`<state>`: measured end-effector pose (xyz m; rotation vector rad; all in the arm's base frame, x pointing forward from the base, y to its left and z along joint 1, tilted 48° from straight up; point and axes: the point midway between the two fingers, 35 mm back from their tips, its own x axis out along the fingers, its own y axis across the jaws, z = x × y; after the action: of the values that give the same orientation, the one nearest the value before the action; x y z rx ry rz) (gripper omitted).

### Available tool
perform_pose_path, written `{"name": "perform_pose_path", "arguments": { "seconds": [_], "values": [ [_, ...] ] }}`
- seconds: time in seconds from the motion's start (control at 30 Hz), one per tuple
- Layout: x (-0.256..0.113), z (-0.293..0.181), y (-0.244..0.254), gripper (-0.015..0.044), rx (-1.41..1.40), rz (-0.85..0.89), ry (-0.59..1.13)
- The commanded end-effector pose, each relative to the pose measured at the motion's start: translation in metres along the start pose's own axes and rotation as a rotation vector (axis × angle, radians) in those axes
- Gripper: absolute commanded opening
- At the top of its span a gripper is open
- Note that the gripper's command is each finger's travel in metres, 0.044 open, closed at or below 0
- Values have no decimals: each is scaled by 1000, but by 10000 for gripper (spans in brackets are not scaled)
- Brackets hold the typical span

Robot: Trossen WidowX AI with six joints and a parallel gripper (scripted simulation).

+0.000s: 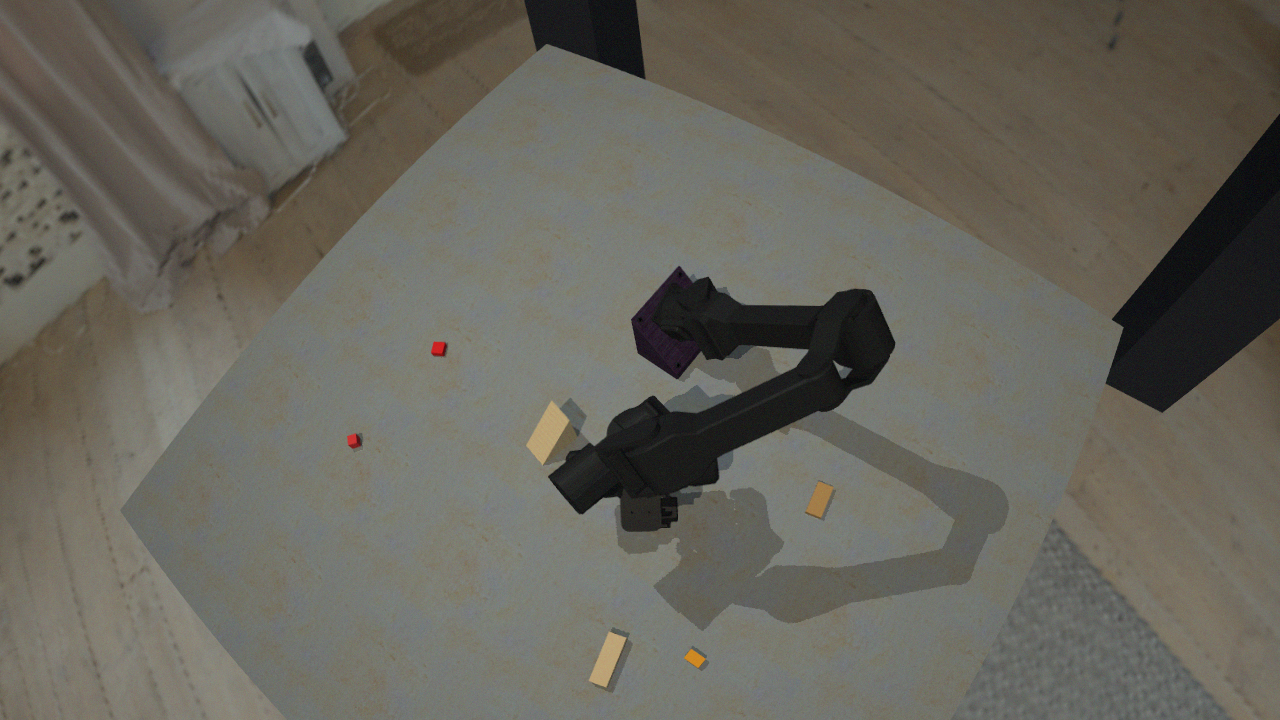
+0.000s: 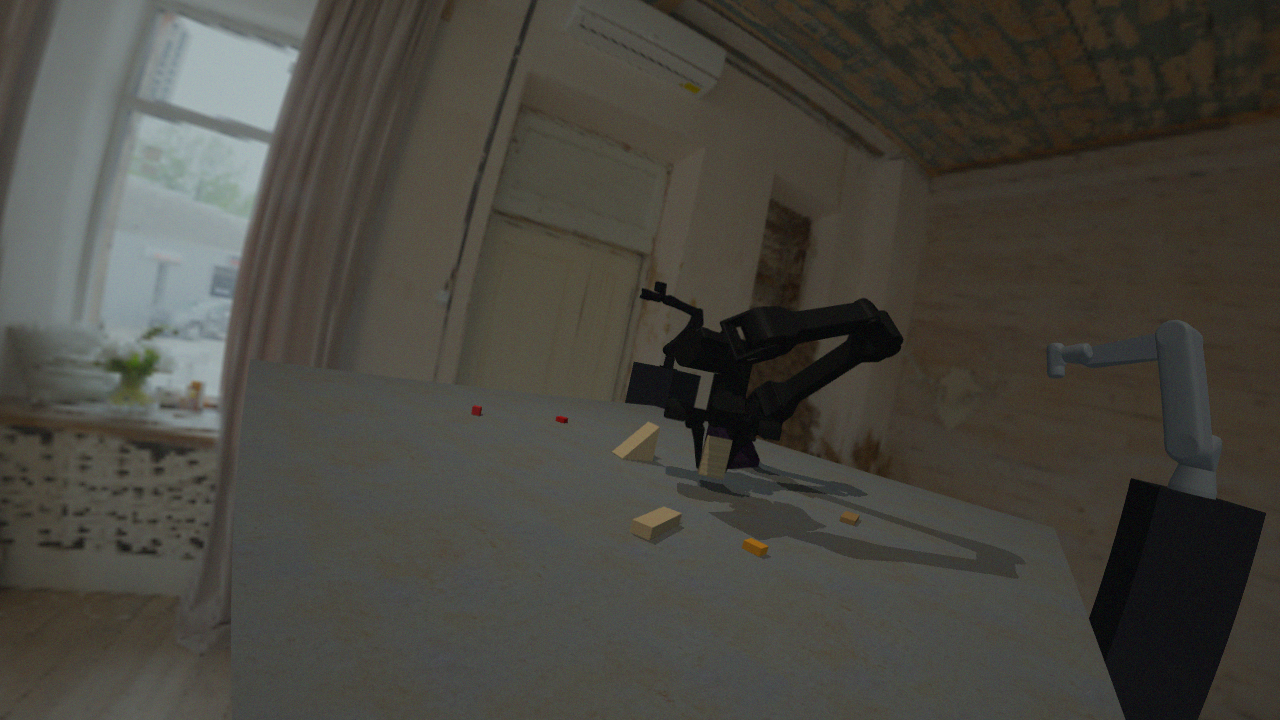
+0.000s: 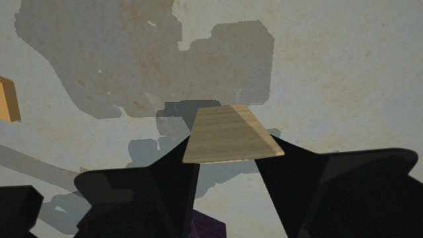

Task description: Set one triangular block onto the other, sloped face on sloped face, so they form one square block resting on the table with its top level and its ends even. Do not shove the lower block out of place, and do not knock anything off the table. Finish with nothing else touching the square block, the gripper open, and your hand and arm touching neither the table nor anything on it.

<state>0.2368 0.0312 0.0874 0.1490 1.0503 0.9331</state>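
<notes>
My gripper [image 2: 713, 446] [image 3: 223, 131] is shut on one pale wooden triangular block [image 2: 715, 461] [image 3: 225, 135], with a finger on each side of it. In the exterior view this block hangs slightly above the table [image 1: 402, 555] [image 2: 429, 573], with its shadow just below it. In the top view the arm hides the held block and the fingers. The other triangular block [image 1: 548, 434] [image 2: 639, 444] stands on the table beside the gripper, with its sloped face up. It is out of sight in the wrist view.
A pale oblong block [image 1: 608, 660] [image 2: 656, 522] and a small orange block [image 1: 695, 658] [image 2: 755, 547] lie near each other. A tan-orange block [image 1: 819, 499] [image 2: 849, 517] [image 3: 6, 99] lies apart. Two red cubes [image 1: 438, 348] [image 1: 353, 440] lie beyond the standing triangular block. The arm has a purple base [image 1: 659, 344].
</notes>
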Motion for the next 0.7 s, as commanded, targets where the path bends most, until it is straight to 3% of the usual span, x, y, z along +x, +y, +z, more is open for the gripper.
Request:
{"name": "perform_pose_path", "arguments": {
  "seconds": [0.0, 0.27, 0.67],
  "values": [
    [-9, 0, -1, 0, -5, -6, 2],
    [-7, 0, 0, 0, 37, -3, 1],
    [-6, 0, 1, 0, 352, 0, -1]
  ]
}}
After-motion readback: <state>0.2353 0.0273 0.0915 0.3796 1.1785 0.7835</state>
